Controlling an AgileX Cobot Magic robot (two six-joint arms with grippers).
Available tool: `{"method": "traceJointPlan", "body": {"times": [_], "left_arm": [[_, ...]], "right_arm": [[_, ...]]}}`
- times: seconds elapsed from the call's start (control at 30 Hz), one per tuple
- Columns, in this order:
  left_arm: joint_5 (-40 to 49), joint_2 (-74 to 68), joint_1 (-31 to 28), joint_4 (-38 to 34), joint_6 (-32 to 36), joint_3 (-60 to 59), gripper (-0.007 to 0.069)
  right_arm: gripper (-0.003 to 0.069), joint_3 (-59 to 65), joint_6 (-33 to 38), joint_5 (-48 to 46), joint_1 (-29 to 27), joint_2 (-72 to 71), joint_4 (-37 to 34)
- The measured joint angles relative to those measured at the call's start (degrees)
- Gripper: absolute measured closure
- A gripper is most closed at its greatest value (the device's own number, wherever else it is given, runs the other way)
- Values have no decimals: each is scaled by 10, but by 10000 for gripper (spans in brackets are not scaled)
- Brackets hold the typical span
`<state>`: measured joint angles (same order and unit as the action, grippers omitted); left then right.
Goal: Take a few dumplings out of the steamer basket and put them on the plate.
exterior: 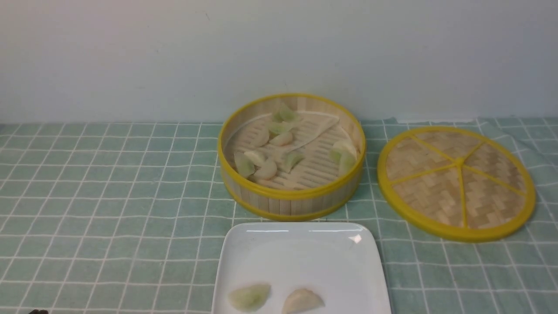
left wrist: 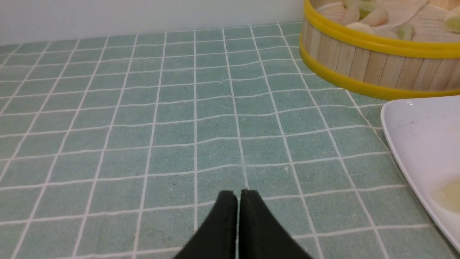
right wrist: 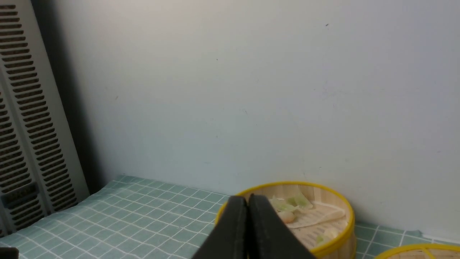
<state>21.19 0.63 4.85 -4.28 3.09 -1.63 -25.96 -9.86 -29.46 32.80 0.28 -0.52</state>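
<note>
— Where does everything sit?

— The steamer basket (exterior: 291, 155) stands open at the back of the tabletop (exterior: 109, 196), which wears a green checked cloth. Its woven lid (exterior: 456, 182) lies flat to its right, apart from it. The white square plate (exterior: 301, 257) lies just in front of the basket, close but not touching.

— And the dumplings?

— Most are in the basket (exterior: 266, 163), green and cream ones scattered over the slats and a sheet of liner paper (exterior: 311, 128). Two rest on the plate near its middle: a pale green dumpling (exterior: 250, 297) on the left and a cream dumpling (exterior: 302, 301) beside it, apart.

— The grippers?

— The left gripper (left wrist: 238, 196) hangs low over bare cloth left of the plate, its fingers pressed together on nothing. The right gripper (right wrist: 248, 199) is raised, looking towards the basket and wall, fingers likewise closed and empty. Neither gripper shows clearly in the front view; a dark speck at its lower left corner may be one.
</note>
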Motion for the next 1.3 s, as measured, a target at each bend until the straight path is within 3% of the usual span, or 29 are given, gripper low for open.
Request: {"method": "traceJointPlan", "body": {"times": [0.63,0.73,0.8,0.83,1.0,1.1,1.3], "left_arm": [[0,0,0,0,0,0,631],[0,0,0,0,0,0,631],[1,0,0,1,0,0,631],[1,0,0,1,0,0,631],[1,0,0,1,0,0,631],[2,0,0,1,0,0,631],[2,0,0,1,0,0,631]], "right_arm": [[673,10,1,1,-6,-3,13],[673,45,8,8,-61,-11,19],[673,84,12,15,-134,-11,22],[673,88,12,15,-134,-11,22],[673,201,13,27,-277,-11,26],[673,261,13,27,-311,-11,30],[673,269,13,67,-317,-10,35]]}}
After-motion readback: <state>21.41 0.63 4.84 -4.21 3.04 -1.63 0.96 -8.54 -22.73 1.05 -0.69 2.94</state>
